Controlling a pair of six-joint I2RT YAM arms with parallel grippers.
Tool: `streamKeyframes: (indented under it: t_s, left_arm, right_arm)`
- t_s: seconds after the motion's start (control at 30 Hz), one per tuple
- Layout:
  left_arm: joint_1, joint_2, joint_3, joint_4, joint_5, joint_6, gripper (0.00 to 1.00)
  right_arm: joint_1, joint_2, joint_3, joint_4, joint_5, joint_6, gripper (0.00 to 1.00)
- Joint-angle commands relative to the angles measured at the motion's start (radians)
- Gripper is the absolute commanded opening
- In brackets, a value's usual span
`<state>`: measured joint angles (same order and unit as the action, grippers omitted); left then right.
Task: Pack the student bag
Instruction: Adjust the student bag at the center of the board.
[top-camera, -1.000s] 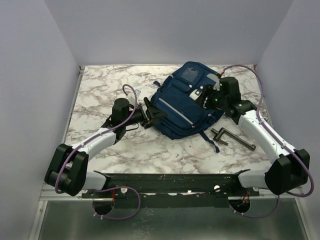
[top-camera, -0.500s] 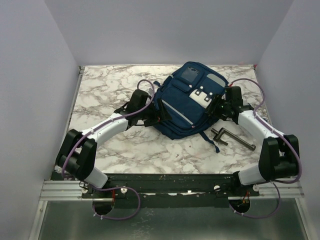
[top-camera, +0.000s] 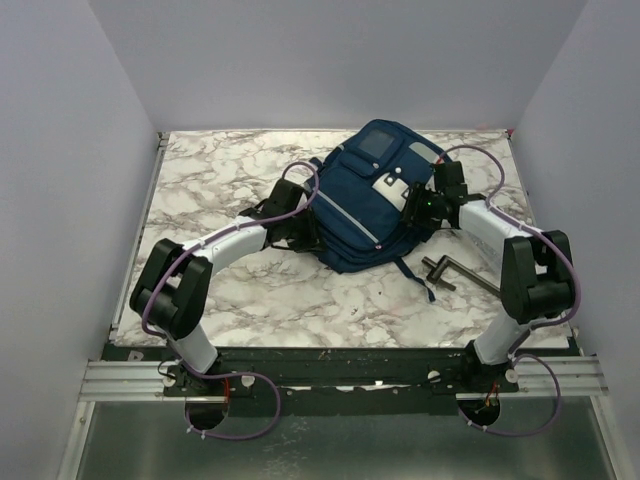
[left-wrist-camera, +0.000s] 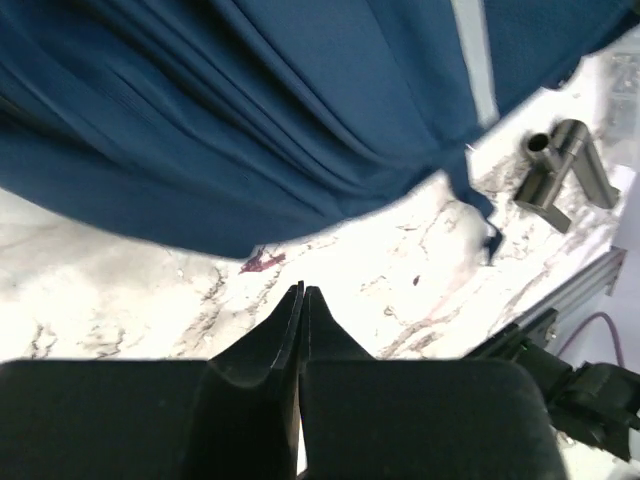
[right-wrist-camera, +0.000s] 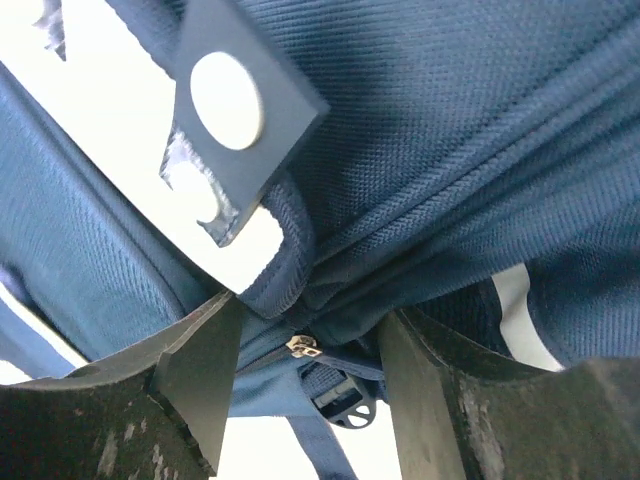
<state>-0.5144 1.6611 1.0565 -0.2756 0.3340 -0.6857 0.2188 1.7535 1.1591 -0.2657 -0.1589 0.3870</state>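
1. Nearest me, on the right of the marble surface (top-camera: 220, 170), lies a metal T-handled tool (top-camera: 462, 275). It sits just off the near right corner of the bag, close to a loose strap end and clear of both hands
2. The left hand (left-wrist-camera: 303, 293) is pressed fully closed with nothing in it. Its tips rest low over bare marble, just short of the bag's left edge, and the blue folds begin right beyond them
3. The student bag (top-camera: 365, 205) lies flat between the two arms, in the far middle of the surface. Its long axis runs from near to far, leaning a little to the right at the far end, with the grey stripe (top-camera: 350, 215) running across that line
4. The right hand (right-wrist-camera: 310, 315) is on the bag's right side and is the nearer of the two to it. Its jaws stand about half apart, one on each side of a bunched fold by the zip pull (right-wrist-camera: 300, 345), with a black buckle (right-wrist-camera: 345, 405) just below. I cannot tell whether it is pinching the cloth or only straddling it
5. I'd judge the zip to be what matters next: it lies straight ahead between the right hand's jaws, and the bunched fabric around it is what stands in the way
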Motion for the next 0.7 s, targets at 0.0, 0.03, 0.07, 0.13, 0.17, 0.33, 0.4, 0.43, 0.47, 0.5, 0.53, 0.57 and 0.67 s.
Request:
streamKeyframes:
  t_s: [0.0,0.03,0.07,0.13,0.17,0.33,0.4,0.43,0.47,0.5,0.53,0.57,0.67]
  left_arm:
    - [0.057,-0.1,-0.047,0.062,0.109,-0.012,0.0]
    - [0.074,-0.126,-0.069,0.08,0.143,-0.024,0.0]
    - [0.092,-0.148,-0.083,0.097,0.168,-0.039,0.0]
    - [0.112,-0.188,-0.096,0.112,0.211,-0.045,0.0]
    - [0.119,-0.203,-0.095,0.111,0.217,-0.046,0.0]
    - [0.148,-0.211,-0.067,0.089,0.216,-0.034,0.13]
    - [0.173,-0.199,-0.061,0.068,0.186,-0.046,0.42]
    - [0.192,-0.191,-0.059,0.068,0.185,-0.05,0.54]
    - [0.209,-0.18,-0.05,0.064,0.18,-0.051,0.61]
    - [0.222,-0.169,-0.039,0.059,0.173,-0.047,0.65]
    - [0.237,-0.152,-0.014,0.041,0.16,-0.039,0.67]
    - [0.245,-0.136,0.01,0.025,0.141,-0.029,0.67]
    - [0.255,-0.047,0.103,-0.026,0.062,0.025,0.69]
  right_arm:
    - [0.039,0.05,0.103,0.059,-0.061,-0.028,0.59]
    - [0.04,0.038,0.1,0.05,-0.056,-0.032,0.59]
    - [0.04,0.02,0.092,0.041,-0.045,-0.038,0.6]
    - [0.04,-0.033,0.057,0.029,-0.022,-0.049,0.61]
    - [0.041,-0.065,0.034,0.026,-0.015,-0.052,0.62]
    - [0.039,-0.198,-0.083,0.011,0.045,-0.014,0.63]
    - [0.039,-0.238,-0.135,0.033,0.02,0.017,0.64]
    - [0.039,-0.258,-0.159,0.051,0.001,0.033,0.65]
    - [0.039,-0.268,-0.176,0.065,-0.015,0.048,0.66]
    - [0.039,-0.278,-0.19,0.076,-0.044,0.069,0.66]
    - [0.039,-0.281,-0.198,0.088,-0.083,0.077,0.66]
    - [0.038,-0.285,-0.208,0.104,-0.123,0.093,0.66]
    - [0.043,-0.295,-0.249,0.189,-0.21,0.153,0.68]
